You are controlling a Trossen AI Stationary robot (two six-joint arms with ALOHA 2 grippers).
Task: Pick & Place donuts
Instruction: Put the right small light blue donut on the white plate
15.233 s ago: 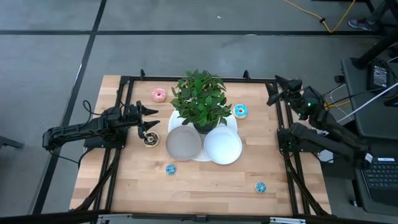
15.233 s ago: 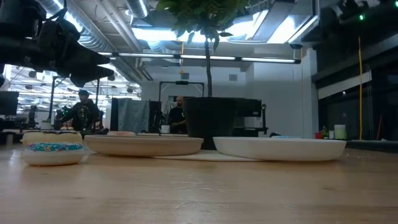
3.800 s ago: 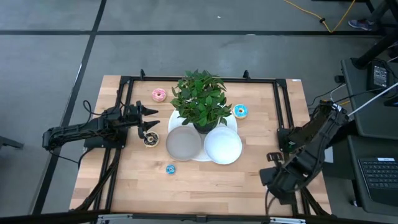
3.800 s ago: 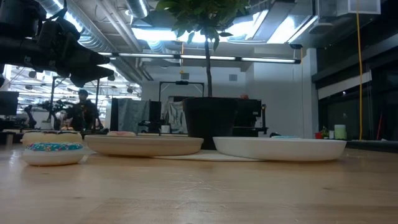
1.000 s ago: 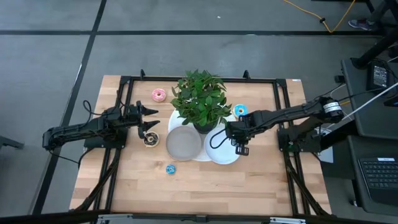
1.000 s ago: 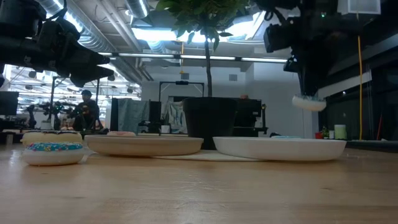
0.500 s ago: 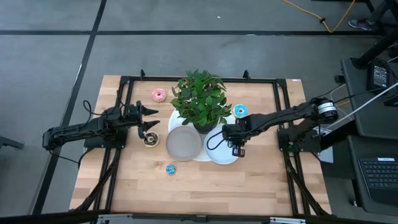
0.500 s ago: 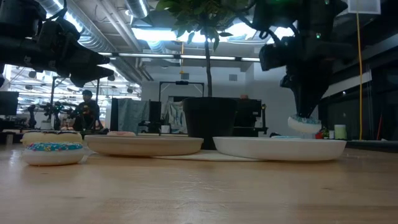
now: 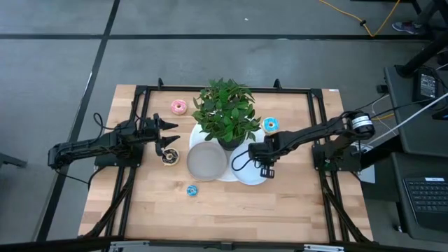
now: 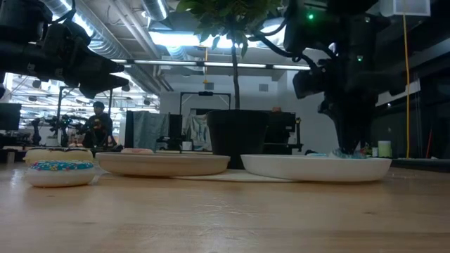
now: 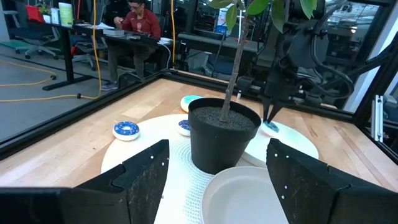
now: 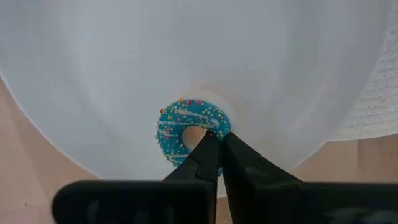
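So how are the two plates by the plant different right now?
The white plate has a blue donut in it, pinched by the shut right gripper; the grey plate holds nothing. The white plate lies under the right arm, while the grey plate is uncovered. Both are round, similar in size, and sit side by side in front of the potted plant.

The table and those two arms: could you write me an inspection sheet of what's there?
Surface: wooden table, black frame around it.
Job's things: blue donut in the white plate; pink donut, blue donut by the plant, brown donut and small blue donut on the table.
Clutter: potted plant, grey plate.
End effectors: right end effector shut on the blue donut in the white plate; left end effector open, over the brown donut.
Cables: yellow cable on the floor.
Surroundings: a seated person beyond the table.
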